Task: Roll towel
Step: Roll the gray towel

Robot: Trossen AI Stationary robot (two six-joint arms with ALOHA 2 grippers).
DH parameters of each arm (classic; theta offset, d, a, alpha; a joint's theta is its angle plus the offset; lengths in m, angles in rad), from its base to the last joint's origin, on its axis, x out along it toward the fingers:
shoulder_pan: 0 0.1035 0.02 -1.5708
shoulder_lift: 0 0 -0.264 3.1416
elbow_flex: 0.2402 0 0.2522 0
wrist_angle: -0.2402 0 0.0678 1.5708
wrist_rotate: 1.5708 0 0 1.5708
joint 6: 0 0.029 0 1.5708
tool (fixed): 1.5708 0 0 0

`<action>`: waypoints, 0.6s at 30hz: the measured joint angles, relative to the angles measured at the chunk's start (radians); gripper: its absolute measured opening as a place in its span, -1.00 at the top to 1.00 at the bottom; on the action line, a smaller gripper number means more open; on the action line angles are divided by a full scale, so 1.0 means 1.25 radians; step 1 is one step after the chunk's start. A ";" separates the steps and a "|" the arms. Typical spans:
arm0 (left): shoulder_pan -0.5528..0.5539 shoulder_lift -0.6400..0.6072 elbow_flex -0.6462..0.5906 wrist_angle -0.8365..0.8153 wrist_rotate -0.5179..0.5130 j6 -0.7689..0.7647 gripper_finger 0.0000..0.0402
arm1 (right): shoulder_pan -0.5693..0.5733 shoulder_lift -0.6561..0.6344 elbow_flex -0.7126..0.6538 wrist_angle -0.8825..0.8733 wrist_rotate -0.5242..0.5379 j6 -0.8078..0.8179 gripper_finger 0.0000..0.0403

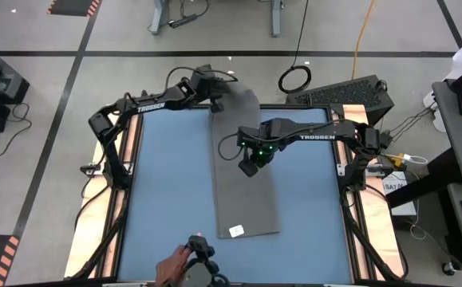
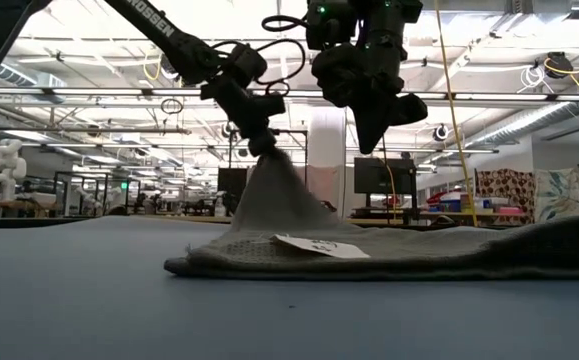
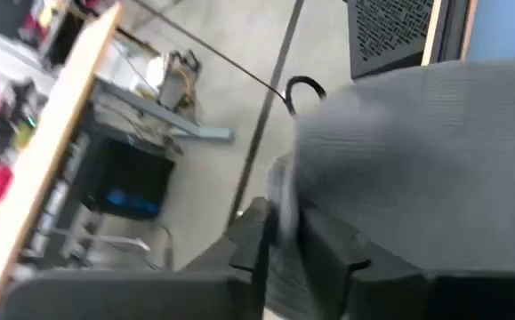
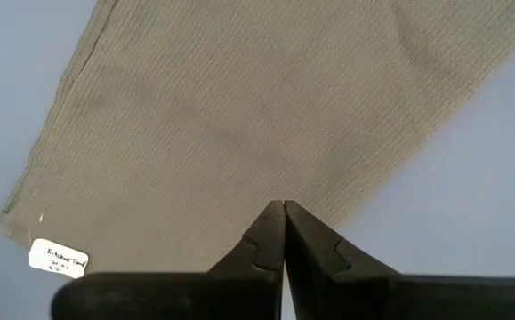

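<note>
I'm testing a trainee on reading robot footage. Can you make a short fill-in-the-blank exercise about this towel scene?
1. The left gripper lifts the far end of the ___ towel.
2. The right gripper hovers above the towel with its fingers ___.
3. The towel's white ___ lies at its near end.
4. The table top is ___.

Missing words: grey; shut; tag; blue

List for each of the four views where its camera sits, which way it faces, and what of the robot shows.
High: overhead, facing straight down; both arms, towel, a person's hand.
Low: tabletop height, facing level across; left gripper pinching the towel's lifted end.
Left wrist: on left arm; its fingers around cloth.
Right wrist: on right arm, facing down; right gripper shut.
Shared: the white tag.
</note>
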 joint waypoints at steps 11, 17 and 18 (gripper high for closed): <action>0.004 -0.003 0.091 -0.119 -0.083 -0.092 0.07 | 0.016 0.000 0.000 -0.004 -0.035 -0.021 1.00; 0.040 -0.004 0.184 -0.454 0.224 -0.394 0.04 | 0.023 -0.018 0.000 -0.032 -0.152 -0.083 1.00; 0.045 -0.005 0.180 -0.498 0.314 -0.441 0.04 | 0.024 -0.029 0.000 -0.038 -0.155 -0.091 1.00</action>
